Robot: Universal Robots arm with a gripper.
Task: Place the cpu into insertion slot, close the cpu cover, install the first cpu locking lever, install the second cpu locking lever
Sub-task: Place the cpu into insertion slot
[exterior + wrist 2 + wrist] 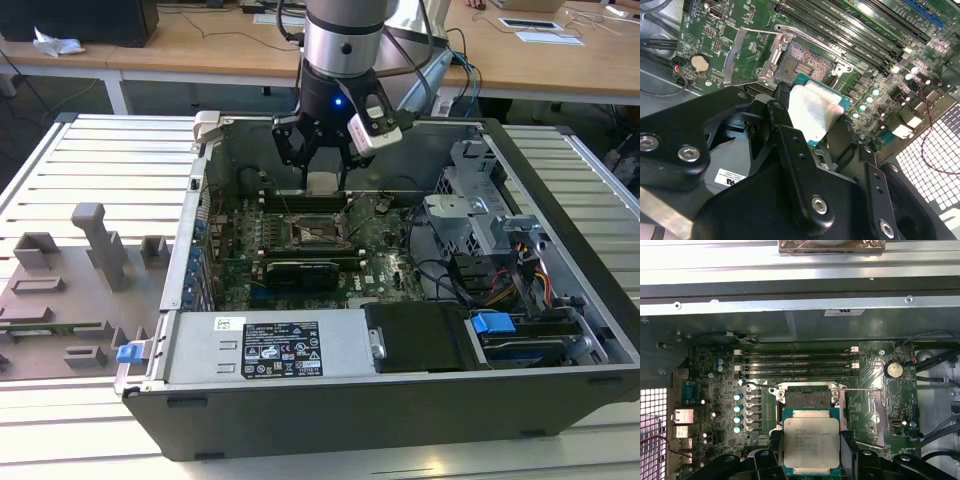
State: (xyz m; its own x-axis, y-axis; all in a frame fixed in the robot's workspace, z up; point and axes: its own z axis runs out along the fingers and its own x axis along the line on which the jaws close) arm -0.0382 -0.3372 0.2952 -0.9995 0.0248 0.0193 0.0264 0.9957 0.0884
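Observation:
My gripper (322,178) hangs inside the open computer case, shut on the cpu (322,184), a flat square chip with a pale silver top. In both wrist views the black fingers (771,452) clamp the cpu (809,442) (815,112) by two opposite edges. The chip hovers above the green board, a little to one side of the insertion slot (807,399) (799,62) (316,233), which lies open and dark with a silver rim. The cpu cover (734,55) (878,411) is swung back beside the slot. A thin wire lever (860,389) stands clear of the socket.
Long black memory slots (797,365) run beside the socket. The case wall (190,250) rises on the exterior view's left, and a power supply (270,345) sits at the front. A drive cage with cables (500,260) fills the right. Grey fixtures (100,250) stand on the slatted table.

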